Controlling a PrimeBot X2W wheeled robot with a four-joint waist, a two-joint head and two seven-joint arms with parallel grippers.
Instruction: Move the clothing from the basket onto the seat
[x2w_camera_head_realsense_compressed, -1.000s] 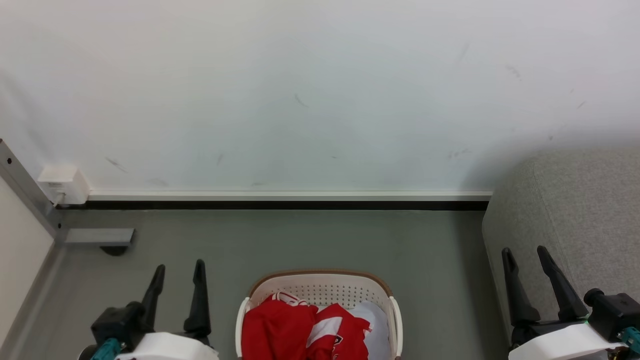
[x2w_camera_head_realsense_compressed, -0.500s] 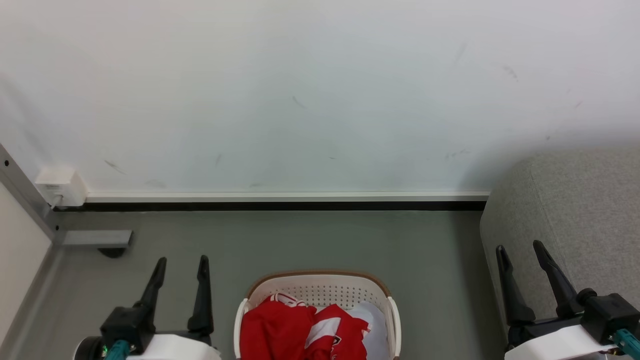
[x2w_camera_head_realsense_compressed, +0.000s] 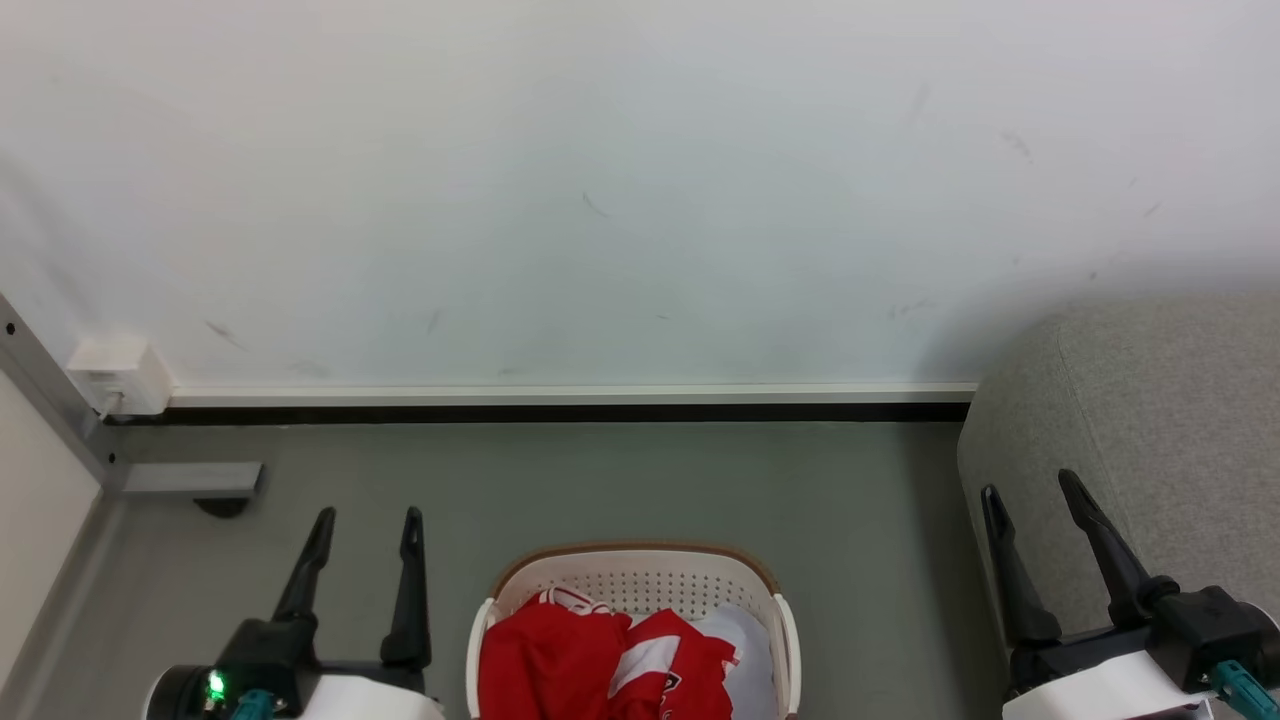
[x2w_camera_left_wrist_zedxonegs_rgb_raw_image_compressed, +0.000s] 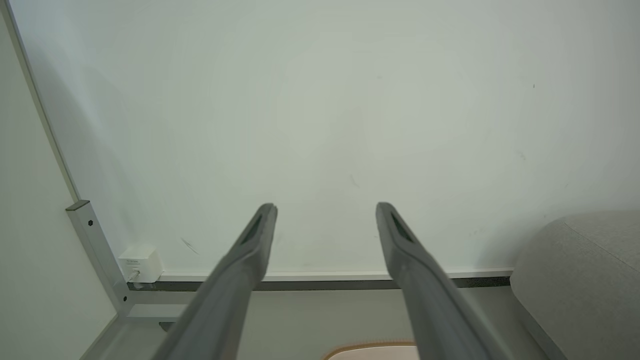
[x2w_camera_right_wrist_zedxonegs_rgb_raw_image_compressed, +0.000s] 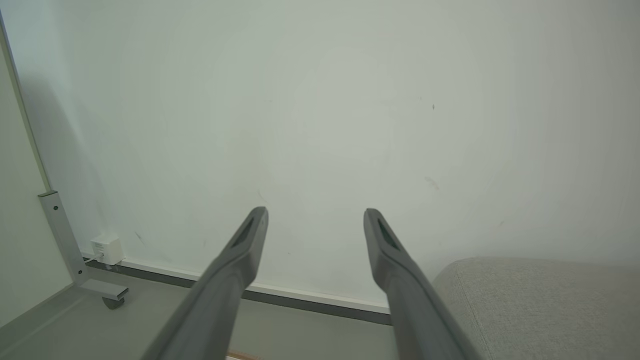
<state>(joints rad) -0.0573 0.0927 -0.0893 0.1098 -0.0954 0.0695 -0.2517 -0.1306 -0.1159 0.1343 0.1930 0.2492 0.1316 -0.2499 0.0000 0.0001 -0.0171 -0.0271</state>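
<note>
Both spread, empty: your left end effector (x2w_camera_head_realsense_compressed: 368, 515) looks nearer the clothing (x2w_camera_head_realsense_compressed: 590, 665) in the basket (x2w_camera_head_realsense_compressed: 640, 552), lying to its right; right end effector (x2w_camera_head_realsense_compressed: 1030, 485) fronts the seat (x2w_camera_head_realsense_compressed: 1150, 400).

Soft, even light fills my views, bright and sharp. The plain white painted wall (x2w_camera_head_realsense_compressed: 640, 200) greys into a faint shadow above the rounded grey woven-fabric seat (x2w_camera_head_realsense_compressed: 1150, 400). My left wrist's wide lens slants the grey metal post (x2w_camera_left_wrist_zedxonegs_rgb_raw_image_compressed: 97, 250) and dims the corners.
</note>
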